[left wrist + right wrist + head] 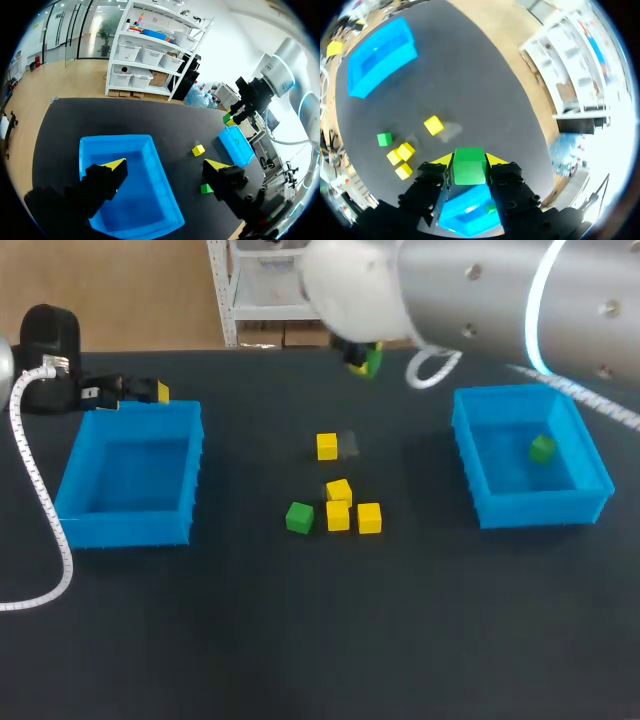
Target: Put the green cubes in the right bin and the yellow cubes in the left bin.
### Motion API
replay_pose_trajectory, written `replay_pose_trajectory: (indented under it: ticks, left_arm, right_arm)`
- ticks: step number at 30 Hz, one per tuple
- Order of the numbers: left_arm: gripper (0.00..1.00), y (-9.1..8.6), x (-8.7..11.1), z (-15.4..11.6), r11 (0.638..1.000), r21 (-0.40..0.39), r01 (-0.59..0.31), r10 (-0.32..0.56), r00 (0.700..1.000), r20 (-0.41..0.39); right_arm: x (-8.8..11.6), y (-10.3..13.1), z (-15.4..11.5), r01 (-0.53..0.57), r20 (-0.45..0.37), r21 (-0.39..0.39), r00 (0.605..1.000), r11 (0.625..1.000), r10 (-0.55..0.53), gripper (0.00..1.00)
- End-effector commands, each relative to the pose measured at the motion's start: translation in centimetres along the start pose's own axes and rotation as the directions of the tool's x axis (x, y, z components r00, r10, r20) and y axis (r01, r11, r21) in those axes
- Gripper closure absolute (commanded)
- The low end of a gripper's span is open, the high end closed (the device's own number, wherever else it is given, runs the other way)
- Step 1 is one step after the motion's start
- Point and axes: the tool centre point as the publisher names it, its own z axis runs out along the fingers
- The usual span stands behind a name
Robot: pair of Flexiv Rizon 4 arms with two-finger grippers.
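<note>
Two arms over the desk (pixel 250 640). Left arm in from the left side, a white ribbed cable alongside it. Left tool (pixel 166 166) at the far rim of the left bin (pixel 130 530), seemingly well above it, though height is hard to judge from overhead. Fingers wide apart, nothing between them, only the bin's blue floor beneath. Right arm in from the upper right, bulky and close to the head camera, hiding part of its own wrist. Right tool (pixel 469 159) raised over the far middle of the desk, clamped from two sides on the held green cube (pixel 469 171).

Counted from near to far:
- Nearest, at mid-desk, a tight cluster of three yellow cubes (pixel 338 516), with the loose green cube (pixel 299 517) just beside them on the left.
- Beyond that, the lone yellow cube (pixel 327 446), a little apart from the cluster.
- Well off to the right, the right bin (pixel 540 508), with the binned green cube (pixel 542 448) inside toward its right side.

Four yellow in all, every one on the desk. Three green: one on the desk, one in the right bin, one in the right tool. Two bins, both blue.
</note>
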Motion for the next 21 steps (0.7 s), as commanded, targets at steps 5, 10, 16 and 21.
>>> replay_pose_trajectory:
  ticks: [5,10,16,21]
  left_arm:
    - [0.0,0.0,0.0,0.0,1.0,0.0,0.0,0.0,1.0,0.0]
    - [0.0,0.0,0.0,0.0,1.0,0.0,0.0,0.0,1.0,0.0]
    - [0.0,0.0,0.0,0.0,1.0,0.0,0.0,0.0,1.0,0.0]
    - [0.0,0.0,0.0,0.0,1.0,0.0,0.0,0.0,1.0,0.0]
  right_arm:
    - [8.9,-1.9,-0.1,-0.172,0.245,0.032,0.956,0.985,0.16,1.0]
    - [12.0,-3.0,0.1,-0.267,0.252,0.024,0.934,0.963,0.253,1.0]
    - [16.2,-4.0,1.1,-0.387,0.239,0.018,0.897,0.922,0.372,1.0]
    - [18.9,-3.9,2.8,-0.463,0.22,-0.011,0.863,0.886,0.454,1.0]
